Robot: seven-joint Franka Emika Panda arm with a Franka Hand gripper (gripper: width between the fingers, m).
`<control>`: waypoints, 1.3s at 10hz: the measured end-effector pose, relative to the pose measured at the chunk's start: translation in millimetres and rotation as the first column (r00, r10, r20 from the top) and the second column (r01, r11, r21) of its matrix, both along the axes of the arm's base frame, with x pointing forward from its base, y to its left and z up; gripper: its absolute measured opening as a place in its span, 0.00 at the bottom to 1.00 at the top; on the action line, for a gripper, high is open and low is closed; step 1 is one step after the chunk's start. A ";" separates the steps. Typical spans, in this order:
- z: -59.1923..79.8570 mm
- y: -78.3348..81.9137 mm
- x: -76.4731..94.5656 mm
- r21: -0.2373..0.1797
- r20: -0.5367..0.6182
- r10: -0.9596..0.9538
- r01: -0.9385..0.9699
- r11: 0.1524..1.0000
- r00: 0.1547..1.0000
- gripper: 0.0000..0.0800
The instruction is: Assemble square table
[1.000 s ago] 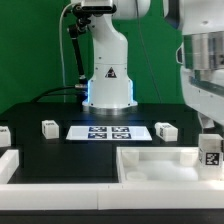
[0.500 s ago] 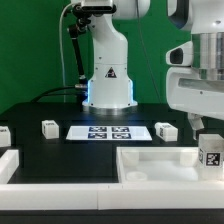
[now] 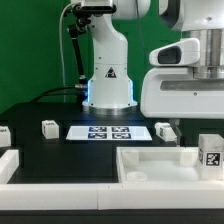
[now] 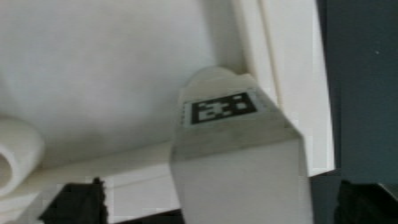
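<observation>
White plastic square top [image 3: 160, 166] with a raised rim lies on the black table [image 3: 60, 150], and one short chunky white tagged leg [image 4: 231, 150] stands upright inside that top, close against its rim. Over the leg hangs the two-finger gripper [image 4: 222, 203], jaws spread wide, each dark fingertip [image 4: 80, 202] clear of the leg's sides, holding nothing.

From where I stand, a flat white marker board [image 3: 110, 131] printed with black tags lies on the black table [image 3: 60, 150] near the middle of the frame. A green backdrop [image 3: 30, 50] fills the upper left. A low white border rail [image 3: 60, 195] runs along the bottom edge.
</observation>
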State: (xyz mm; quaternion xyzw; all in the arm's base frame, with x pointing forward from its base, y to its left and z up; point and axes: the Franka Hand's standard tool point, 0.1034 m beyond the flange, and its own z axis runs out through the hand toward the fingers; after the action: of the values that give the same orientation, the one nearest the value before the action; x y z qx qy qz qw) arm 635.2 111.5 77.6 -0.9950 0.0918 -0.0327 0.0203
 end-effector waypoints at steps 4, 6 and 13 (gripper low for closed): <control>-1.1 0.0 -0.7 0.009 -0.007 -0.107 0.107 0.994 0.994 0.51; -1.3 0.4 -0.9 0.015 -0.012 -0.212 0.212 0.977 0.977 0.36; -2.0 0.7 -4.8 0.051 -0.161 -0.948 0.961 0.271 0.276 0.36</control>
State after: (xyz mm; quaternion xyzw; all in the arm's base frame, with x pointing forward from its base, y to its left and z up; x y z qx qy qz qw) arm 630.4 112.2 75.6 -0.7370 0.6729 0.0171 0.0607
